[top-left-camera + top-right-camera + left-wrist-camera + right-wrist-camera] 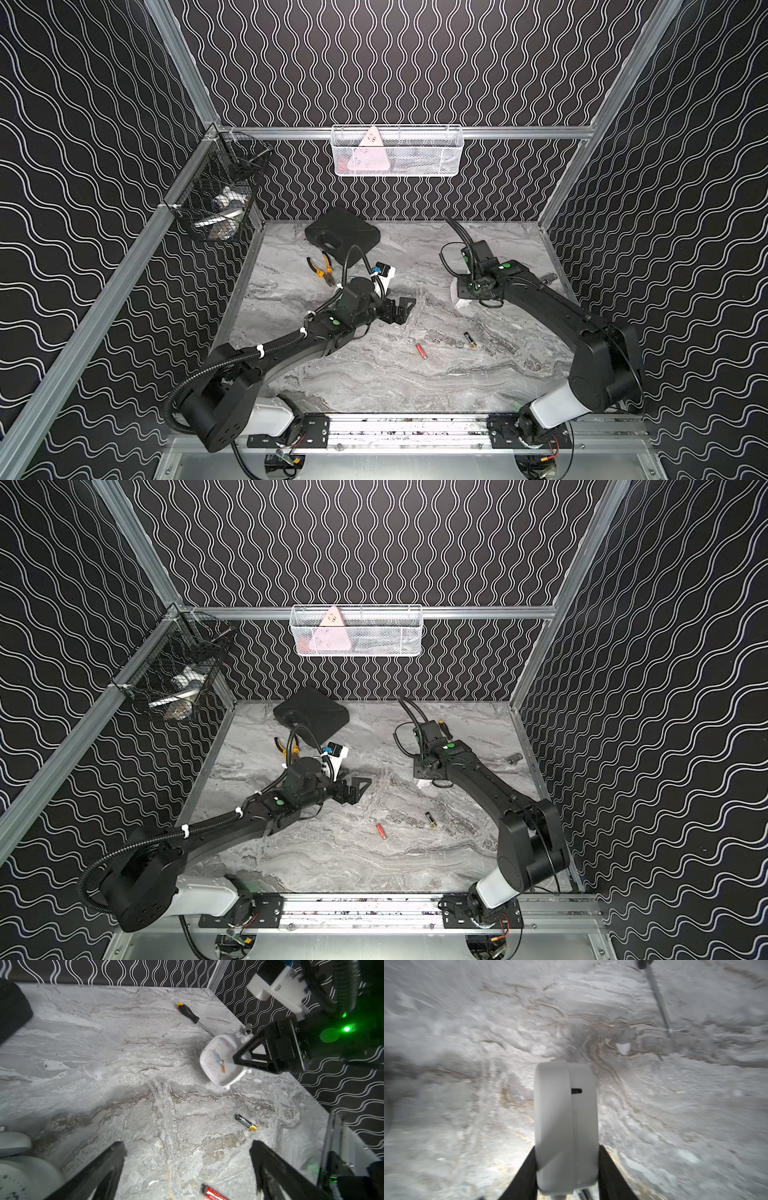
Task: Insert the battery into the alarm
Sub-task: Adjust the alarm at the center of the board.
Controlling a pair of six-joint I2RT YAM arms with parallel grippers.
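Batteries are found nearest, in the lower centre of both top views: a red battery point(422, 350) and, just beyond it to the right, a black battery point(470, 339) with a gold end. Both lie flat on the marbled tabletop point(374, 386), apart from each other and touched by nothing. Above and left of them in the frame, the left pincer point(405, 311) is held over the tabletop with its jaws spread wide and empty. In the left wrist view both batteries are framed ahead of its fingers point(104, 1165).

Farther back, right of centre, the alarm point(220, 1064) is gripped in the right pincer point(568, 1147), which is closed to a middling width across the front and back of the white casing. The dial is turned toward the left arm, so the back is hidden and it cannot be told whether the battery bay is uncovered. Nor can it be told whether the feet rest on the tabletop. A screwdriver point(188, 1012) lies beyond the alarm, and pliers point(324, 274) and a black case point(343, 235) lie toward the upper left of the tabletop.

The step in hand is judged to be the securing of the alarm, with no battery fetched yet. Next, the left pincer needs to be lowered over one battery, jaws set across its width, while the alarm's back is brought round to face it.
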